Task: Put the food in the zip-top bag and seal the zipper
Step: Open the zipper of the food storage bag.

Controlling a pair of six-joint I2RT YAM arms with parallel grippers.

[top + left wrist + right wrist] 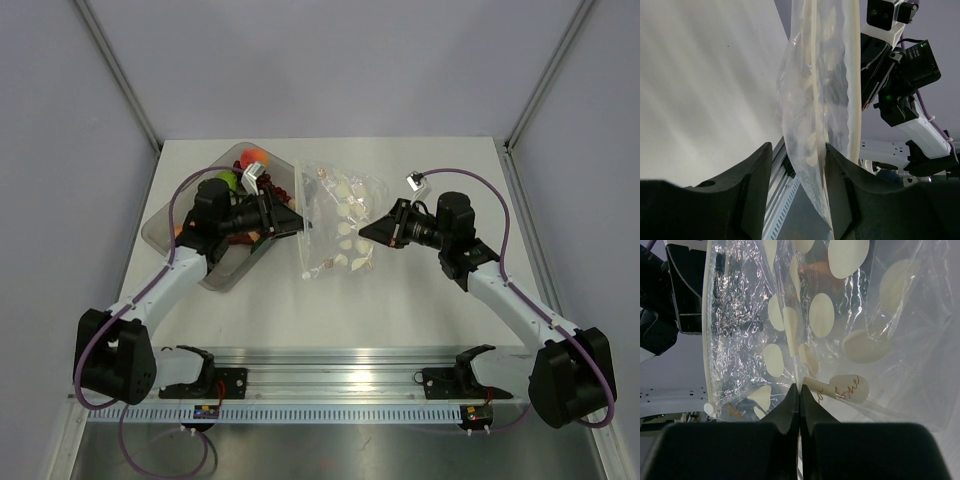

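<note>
The zip-top bag (335, 222), clear with pale round spots, is held up above the table's middle between both grippers. My right gripper (372, 232) is shut on its right edge; in the right wrist view the fingertips (800, 387) pinch the film (820, 315). A thin pale strip, the zipper (705, 340), runs down the bag's left edge. My left gripper (297, 220) is at the bag's left edge. Its jaws (798, 147) stand apart around the bag (815, 90), whose film rests against the right finger (840, 170). The food, a lime (228, 181), an orange-red fruit (255, 156) and grapes (278, 188), is in the tray.
The clear grey tray (228, 272) sits at the left, partly under my left arm. The right arm's wrist and camera (900, 85) face the left gripper across the bag. An aluminium rail (340, 365) runs along the near edge.
</note>
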